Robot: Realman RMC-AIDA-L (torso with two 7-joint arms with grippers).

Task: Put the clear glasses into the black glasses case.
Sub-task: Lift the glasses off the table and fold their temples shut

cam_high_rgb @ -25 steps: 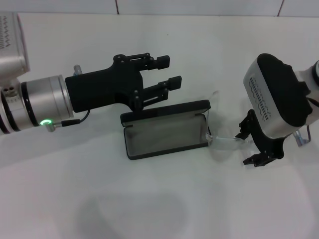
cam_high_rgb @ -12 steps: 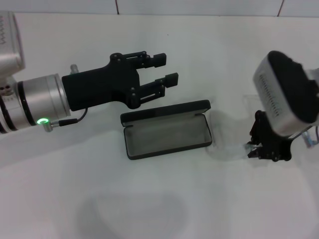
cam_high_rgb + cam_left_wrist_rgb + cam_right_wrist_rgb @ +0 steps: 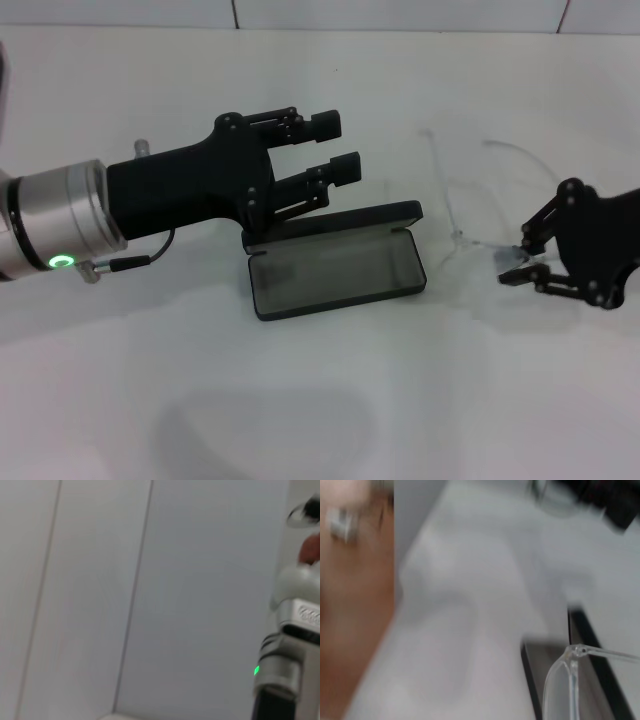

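The black glasses case (image 3: 335,262) lies open near the middle of the white table (image 3: 320,400), grey lining up, its lid standing along the far side. The left claw (image 3: 338,146) hangs just behind and above that lid, its 2 fingers partly open and holding nothing; its arm reaches in from the table's left edge with a green light on the wrist ring. The right claw (image 3: 512,266) sits toward the table's right edge, right of the case, pinched narrow on 1 end of the clear glasses (image 3: 462,205). The glasses are lifted and apart from the case, their temples arcing toward the far edge. Being transparent, they are hard to trace against the white table, and the exact gripped part cannot be made out. The right wrist view shows a lens rim (image 3: 560,680) and 1 temple before the case's dark edge (image 3: 529,675), the rest blurred. The left wrist view shows only a pale wall and an arm segment.
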